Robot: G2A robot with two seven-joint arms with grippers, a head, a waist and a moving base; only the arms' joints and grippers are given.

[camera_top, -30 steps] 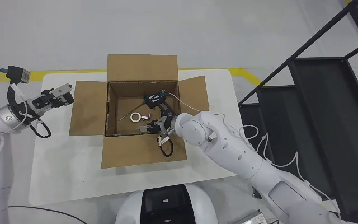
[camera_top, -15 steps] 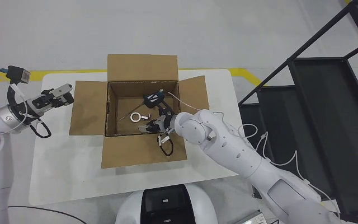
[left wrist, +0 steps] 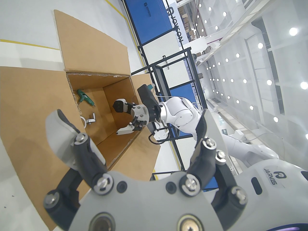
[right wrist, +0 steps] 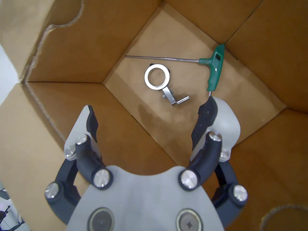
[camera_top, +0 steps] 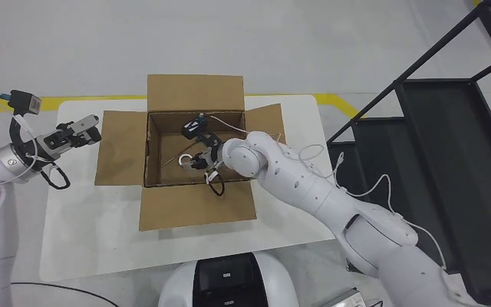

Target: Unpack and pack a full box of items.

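Box [camera_top: 196,94] holds a metal ring clamp [right wrist: 166,93] and green T-handle key [right wrist: 214,73]

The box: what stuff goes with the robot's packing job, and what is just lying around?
For the job: box, metal ring, green-handled tool, right gripper, open inside the box.
Just around: black steps, yellow floor line.

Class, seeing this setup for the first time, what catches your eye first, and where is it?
The open cardboard box in the middle of the white table stands out first. The right hand hangs open inside it; a metal ring and a green-handled tool lie on its floor. The left hand is open beside the box.
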